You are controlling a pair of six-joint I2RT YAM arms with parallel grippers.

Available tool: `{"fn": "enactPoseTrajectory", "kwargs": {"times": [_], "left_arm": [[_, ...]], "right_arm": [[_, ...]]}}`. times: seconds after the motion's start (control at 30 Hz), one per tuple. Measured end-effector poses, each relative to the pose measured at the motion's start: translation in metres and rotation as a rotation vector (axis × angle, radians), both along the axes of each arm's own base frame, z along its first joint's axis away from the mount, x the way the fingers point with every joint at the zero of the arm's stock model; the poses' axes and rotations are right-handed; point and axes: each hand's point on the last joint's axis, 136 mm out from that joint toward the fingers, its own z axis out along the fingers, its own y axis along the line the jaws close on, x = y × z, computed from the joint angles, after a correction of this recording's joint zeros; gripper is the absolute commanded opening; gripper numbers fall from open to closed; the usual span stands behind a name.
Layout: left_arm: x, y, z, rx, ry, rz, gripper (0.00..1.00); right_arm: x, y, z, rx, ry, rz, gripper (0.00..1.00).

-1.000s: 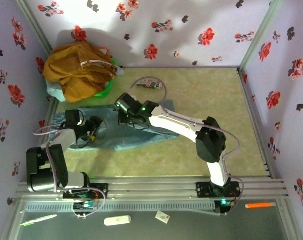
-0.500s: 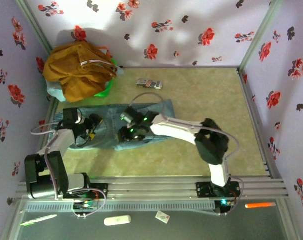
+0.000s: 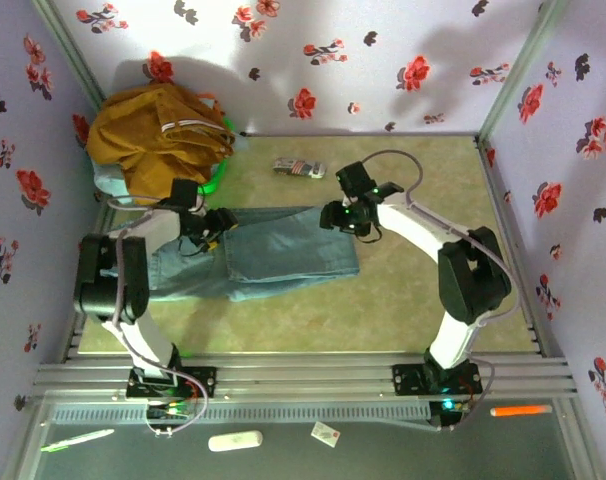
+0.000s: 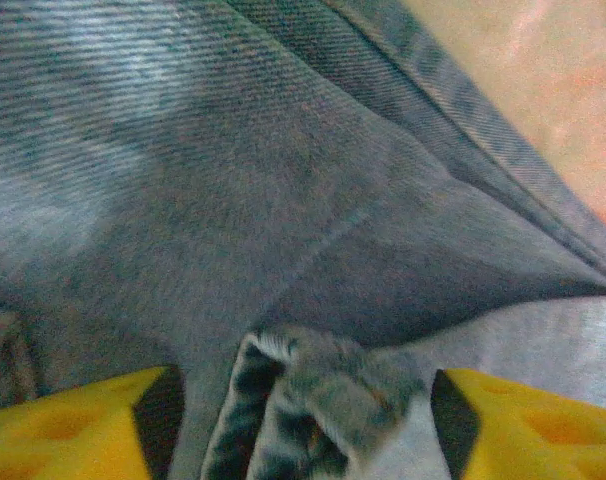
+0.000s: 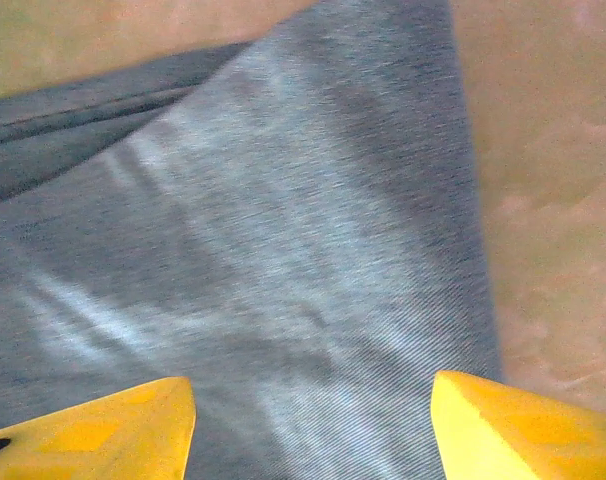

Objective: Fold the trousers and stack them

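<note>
Denim is lying spread along the left and middle of the table. The trousers are running lengthwise from the left wall toward the centre, with their right-hand end sitting fairly square. You are holding both arms over the far edge of the cloth, probably so that each can take that edge and carry it in the same fold.

The left gripper is hovering about midway along that edge. Its yellow fingers are standing apart, with a small frayed bunch of denim rising between them. The bunch is not filling the gap, so I am reading this hand as parted rather than clamped.

The right gripper is sitting at the far right corner of the trousers. Its fingertips are spreading wide above flat cloth and are gripping nothing. The bare table is showing just past the cloth's edge on its right.

The mustard garment is heaping up in the back left corner, apart from the work, so it is not interfering. Folding is looking only partly done, and stacking is not yet starting.
</note>
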Motion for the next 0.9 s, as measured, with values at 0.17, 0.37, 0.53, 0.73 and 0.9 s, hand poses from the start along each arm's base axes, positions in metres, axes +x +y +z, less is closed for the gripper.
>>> {"fn": "enactPoseTrajectory", "kwargs": {"times": [0.17, 0.37, 0.53, 0.73, 0.9], "left_arm": [[0.006, -0.009, -0.008, 0.022, -0.002, -0.071, 0.30], [0.011, -0.021, 0.002, 0.023, -0.058, -0.154, 0.00], [0.009, -0.036, 0.021, 0.041, -0.123, -0.219, 0.00], [0.010, -0.046, 0.061, 0.104, -0.261, -0.266, 0.00], [0.017, -0.027, 0.042, 0.163, -0.218, -0.223, 0.74]], "right_arm": [[0.004, -0.019, -0.031, -0.036, 0.063, 0.004, 0.65], [0.006, -0.030, -0.047, -0.053, 0.092, 0.011, 0.64], [0.006, -0.037, -0.054, -0.041, 0.102, -0.006, 0.64], [0.007, -0.047, -0.060, -0.026, 0.110, -0.034, 0.64], [0.007, -0.049, -0.058, -0.014, 0.102, -0.038, 0.64]]}}
